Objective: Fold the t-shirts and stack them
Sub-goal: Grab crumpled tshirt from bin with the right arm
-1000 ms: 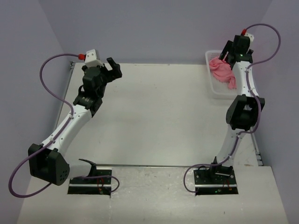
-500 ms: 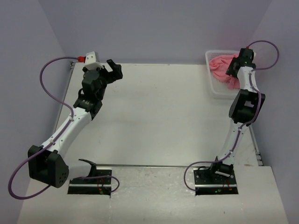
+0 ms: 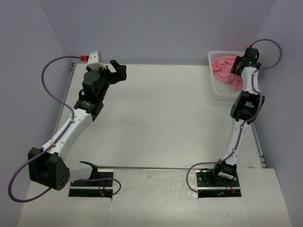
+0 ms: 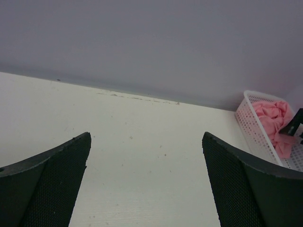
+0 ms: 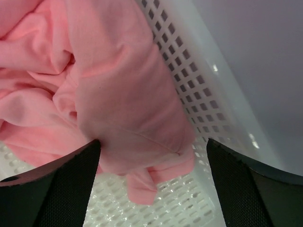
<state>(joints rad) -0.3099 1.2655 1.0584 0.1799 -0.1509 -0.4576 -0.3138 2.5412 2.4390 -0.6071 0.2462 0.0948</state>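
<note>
A salmon-pink t-shirt lies crumpled inside the white mesh basket, which sits at the far right corner of the table. The right gripper is down in the basket over the shirt, its jaws spread wide to either side of a hanging fold. The cloth meets the left finger and is clear of the other, so nothing is clamped. Well away from the basket, across the table, the left gripper hovers with its jaws fully apart, holding nothing.
</note>
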